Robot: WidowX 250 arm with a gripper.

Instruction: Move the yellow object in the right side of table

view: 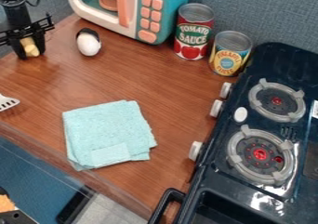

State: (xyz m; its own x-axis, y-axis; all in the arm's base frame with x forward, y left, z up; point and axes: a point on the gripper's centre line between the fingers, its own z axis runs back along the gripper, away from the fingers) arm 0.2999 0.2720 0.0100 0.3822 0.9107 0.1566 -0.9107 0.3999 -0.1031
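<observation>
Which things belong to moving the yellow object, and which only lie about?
Job:
small yellow object
black robot gripper
brown wooden table

Lying about:
folded turquoise cloth
red-labelled can
yellow-labelled can
black-and-white oval object
white slotted utensil
teal toy microwave
dark toy stove

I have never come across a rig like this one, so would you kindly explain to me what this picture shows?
This is one picture, taken by a fixed camera looking down at a slant onto a wooden tabletop. The black machine at the upper left is a robot arm, and its two-finger pincer hangs down there with a small yellow object held between the fingers. To the right of it lies a white, egg-shaped thing with a black top. Behind stand a teal toy microwave, a red can and a yellow can. A folded light-blue cloth lies nearer the camera, and a dark toy stove with two burners stands on the right. A white slotted utensil pokes in at the left edge.
</observation>
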